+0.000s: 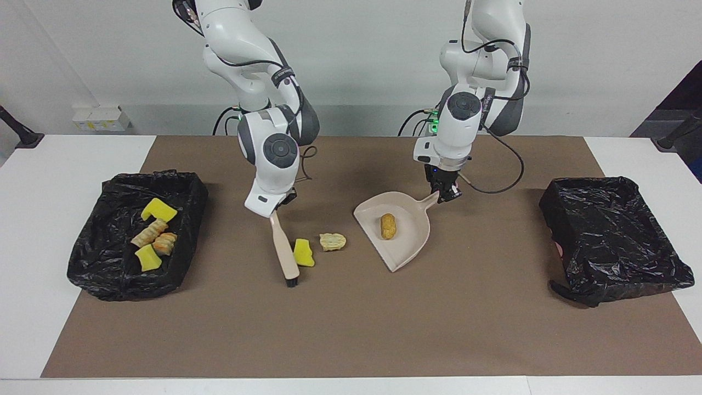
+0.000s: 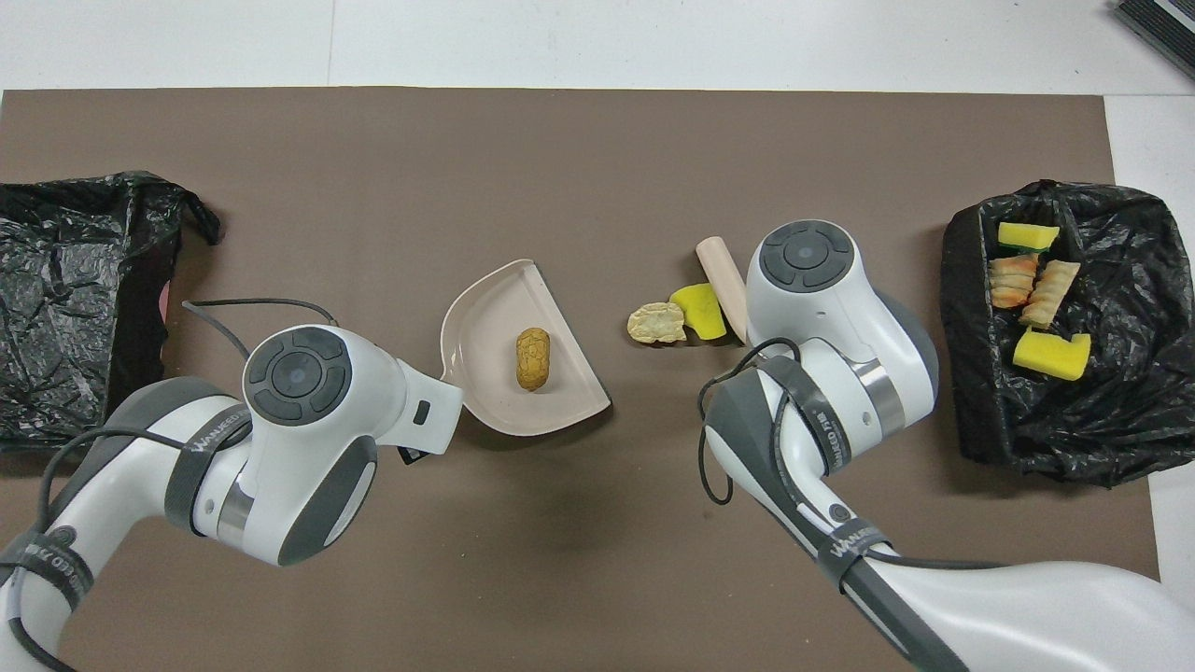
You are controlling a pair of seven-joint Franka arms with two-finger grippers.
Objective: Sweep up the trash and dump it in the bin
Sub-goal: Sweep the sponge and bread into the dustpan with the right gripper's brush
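My right gripper [image 1: 276, 211] is shut on the handle of the beige brush [image 1: 285, 252], whose black bristles rest on the mat. A yellow sponge chunk [image 1: 303, 252] lies against the brush, and a pale bread scrap [image 1: 332, 241] lies just beside it toward the dustpan. In the overhead view the sponge chunk [image 2: 700, 310] touches the pale scrap [image 2: 656, 322]. My left gripper [image 1: 447, 192] is shut on the handle of the beige dustpan [image 1: 408, 241], which lies flat and holds one tan lump [image 1: 388, 225]. The black-lined bin [image 1: 109, 285] at the right arm's end holds several scraps.
A second black-lined bin [image 1: 611, 236] stands at the left arm's end of the table. A brown mat [image 1: 351, 329] covers the middle of the table, with white tabletop around it.
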